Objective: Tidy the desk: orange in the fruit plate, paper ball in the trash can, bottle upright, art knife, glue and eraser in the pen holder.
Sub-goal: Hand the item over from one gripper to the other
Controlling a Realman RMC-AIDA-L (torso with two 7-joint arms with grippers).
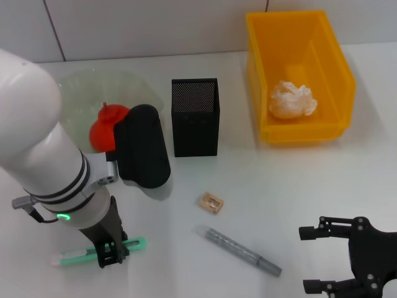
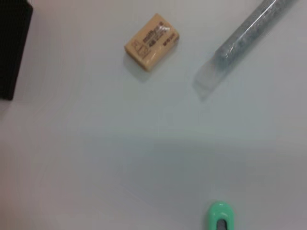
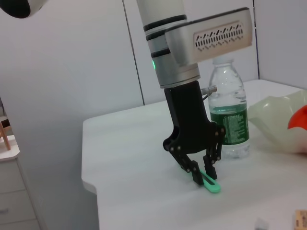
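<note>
1. Left tool (image 1: 110,256) at table's (image 1: 298,186) 7 o'clock, fingers down on either side of the green knife (image 1: 133,244); narrow gap round it, full clamp not clear.
2. Right tool (image 1: 319,259) at 5 o'clock, spread wide, holding nothing.
3. Orange (image 1: 104,129) in plate (image 1: 93,84) at 10 o'clock, partly behind left arm.
4. Paper ball (image 1: 291,99) inside bin (image 1: 310,31) at 1 o'clock.
5. Holder (image 1: 195,118) at 12, between plate & bin.
6. Eraser (image 1: 210,202) near centre; glue (image 1: 239,249) just below it, at 6, lying flat.
7. Bottle (image 3: 229,115) upright just behind left tool, seen in right wrist view only.
</note>
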